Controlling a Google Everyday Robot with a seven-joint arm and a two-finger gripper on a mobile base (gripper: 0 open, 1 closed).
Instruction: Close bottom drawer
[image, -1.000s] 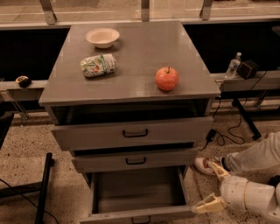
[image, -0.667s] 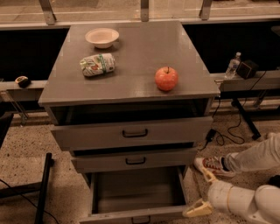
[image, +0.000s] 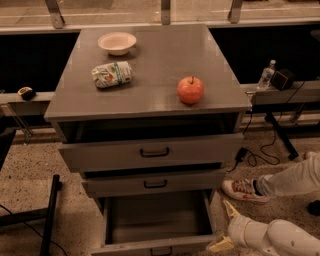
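I see the tool (image: 218, 226) low down at the front right corner of the bench (image: 165, 57), at the end of a white arm (image: 280, 239) that comes in from the right. Its two fingers are spread apart. One finger points up beside the right wall of the bottom drawer (image: 155, 220). The other points left, just beside the right end of the drawer's front panel; I cannot tell if it touches the panel.

The bottom drawer is the lowest of the three in the bench and is pulled far out, so I can look into its grey box. Above it, the middle drawer (image: 155, 182) is out only a little and the top drawer (image: 150, 151) a little more.

On top of the bench, an apple (image: 190, 90) is near the front right, a drink can (image: 112, 74) lies left of the middle, and a bowl (image: 117, 42) is behind the can. On the floor right of the bench is a shoe (image: 242, 190).
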